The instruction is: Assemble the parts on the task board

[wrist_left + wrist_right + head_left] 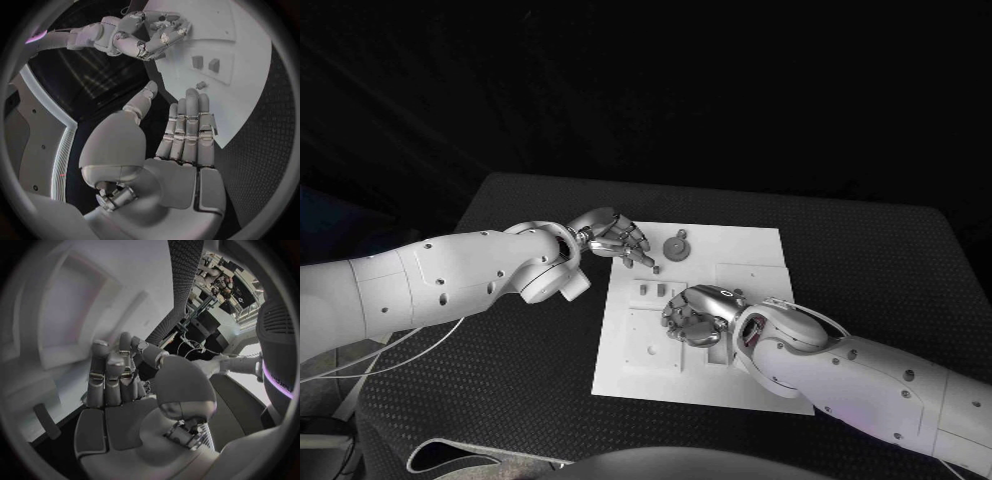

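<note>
The board (733, 262) lies in the middle of the black table (516, 200); the left hand (613, 239) hovers over its upper left corner, fingers straight and close together, holding nothing; a round part (676, 245) lies on the board just beside those fingers, and two small upright parts (652, 290) stand below them; the right hand (697, 313) hovers over the board's middle, fingers curled in; whether it holds anything I cannot tell.

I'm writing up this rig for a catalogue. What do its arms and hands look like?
Both arms are smooth white shells with small dark holes along them. The left hand and right hand are silver metal with segmented fingers. A thin pale cable trails beneath the left arm.
</note>
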Action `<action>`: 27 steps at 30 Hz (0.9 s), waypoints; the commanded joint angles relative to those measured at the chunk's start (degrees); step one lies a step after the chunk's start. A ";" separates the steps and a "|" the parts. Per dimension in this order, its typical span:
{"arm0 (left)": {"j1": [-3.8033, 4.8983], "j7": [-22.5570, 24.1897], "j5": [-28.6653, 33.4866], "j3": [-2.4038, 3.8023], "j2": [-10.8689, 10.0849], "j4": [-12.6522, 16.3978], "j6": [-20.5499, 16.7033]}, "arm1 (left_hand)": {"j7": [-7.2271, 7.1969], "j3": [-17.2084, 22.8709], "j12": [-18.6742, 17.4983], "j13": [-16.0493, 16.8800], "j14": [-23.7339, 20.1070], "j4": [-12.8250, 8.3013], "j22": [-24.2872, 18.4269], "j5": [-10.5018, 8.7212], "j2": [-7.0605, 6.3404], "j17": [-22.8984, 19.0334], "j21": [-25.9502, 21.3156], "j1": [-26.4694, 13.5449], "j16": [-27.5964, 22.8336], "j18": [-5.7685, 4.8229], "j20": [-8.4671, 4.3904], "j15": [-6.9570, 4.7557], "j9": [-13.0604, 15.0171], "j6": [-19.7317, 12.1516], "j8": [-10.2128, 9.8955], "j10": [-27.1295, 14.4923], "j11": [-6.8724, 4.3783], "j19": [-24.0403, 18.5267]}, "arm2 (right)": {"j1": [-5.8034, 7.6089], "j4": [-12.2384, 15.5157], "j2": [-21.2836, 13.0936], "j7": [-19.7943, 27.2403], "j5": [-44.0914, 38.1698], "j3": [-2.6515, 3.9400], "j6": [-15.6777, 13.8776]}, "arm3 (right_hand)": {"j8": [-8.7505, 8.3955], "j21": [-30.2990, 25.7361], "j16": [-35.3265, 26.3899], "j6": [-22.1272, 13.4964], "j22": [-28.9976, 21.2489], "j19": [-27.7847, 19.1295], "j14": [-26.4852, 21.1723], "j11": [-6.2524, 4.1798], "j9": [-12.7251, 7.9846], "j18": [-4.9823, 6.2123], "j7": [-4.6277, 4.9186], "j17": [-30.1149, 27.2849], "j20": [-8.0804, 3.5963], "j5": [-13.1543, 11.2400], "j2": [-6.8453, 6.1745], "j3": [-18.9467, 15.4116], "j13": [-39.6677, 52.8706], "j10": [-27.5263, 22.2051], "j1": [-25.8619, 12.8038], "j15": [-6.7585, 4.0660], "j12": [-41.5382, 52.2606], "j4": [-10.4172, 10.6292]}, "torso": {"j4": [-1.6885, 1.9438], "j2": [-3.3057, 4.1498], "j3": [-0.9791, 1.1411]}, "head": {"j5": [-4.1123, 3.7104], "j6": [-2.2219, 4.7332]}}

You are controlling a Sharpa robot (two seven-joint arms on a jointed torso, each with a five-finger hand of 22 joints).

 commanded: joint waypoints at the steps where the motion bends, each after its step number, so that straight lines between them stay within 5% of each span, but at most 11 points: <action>1: 0.06 0.39 -0.06 0.04 0.05 0.09 0.64 | -0.04 0.30 0.18 -0.02 0.39 -0.05 0.09 -0.24 -0.28 0.06 -0.07 -0.10 -0.40 -0.44 -0.07 0.02 -0.06 -0.40 0.21 -0.45 0.04 0.21 | 0.12 -0.45 -0.32 -0.69 -0.65 0.12 -0.94 | -0.02 0.22 -0.34 -0.17 0.25 0.02 0.06 -0.04 -0.07 1.08 -0.29 -0.08 -0.28 0.22 -0.19 -0.40 0.11 -0.42 -0.54 -0.35 0.33 -0.09 | 0.00 0.00 -0.01 | -0.01 0.01; 7: 0.06 0.41 -0.06 0.04 0.06 0.07 0.64 | -0.04 0.30 0.19 -0.02 0.40 -0.06 0.09 -0.24 -0.28 0.08 -0.07 -0.10 -0.41 -0.44 -0.07 0.02 -0.06 -0.40 0.22 -0.46 0.03 0.21 | 0.12 -0.37 -0.32 -0.68 -0.65 0.13 -1.05 | -0.15 0.19 -0.37 -0.35 0.23 0.09 0.12 0.00 -0.15 1.08 -0.25 -0.07 -0.29 0.21 -0.72 -0.84 0.57 -0.52 -1.01 -0.32 0.38 -0.06 | -0.01 0.01 -0.01 | -0.09 0.03; 18: 0.06 0.43 -0.06 0.04 0.05 0.06 0.61 | -0.05 0.31 0.21 -0.01 0.40 -0.06 0.10 -0.24 -0.28 0.12 -0.07 -0.10 -0.43 -0.44 -0.07 0.01 -0.07 -0.41 0.24 -0.47 0.03 0.21 | 0.12 0.25 -0.57 -0.86 -1.42 0.24 -2.19 | -1.05 0.14 -0.35 -2.07 0.41 -0.12 0.08 0.19 -0.50 1.08 0.01 0.13 -0.60 0.22 -3.83 -7.35 2.33 -0.89 -1.51 -0.13 0.49 -0.40 | 0.00 0.00 -0.01 | -0.21 0.05; 27: 0.06 0.44 -0.05 0.04 0.08 0.03 0.61 | -0.05 0.32 0.23 -0.01 0.41 -0.05 0.10 -0.24 -0.27 0.15 -0.07 -0.11 -0.45 -0.44 -0.07 0.01 -0.08 -0.41 0.26 -0.47 0.03 0.22 | 0.12 0.71 -0.78 -1.22 -2.29 0.58 -3.04 | -1.19 -0.05 -0.40 -2.27 0.32 -0.13 0.08 0.22 -0.61 1.08 0.04 0.18 -0.60 0.23 -4.21 -8.82 2.91 -0.95 -1.04 -0.11 0.43 -0.38 | -0.02 -0.02 -0.02 | -0.31 0.12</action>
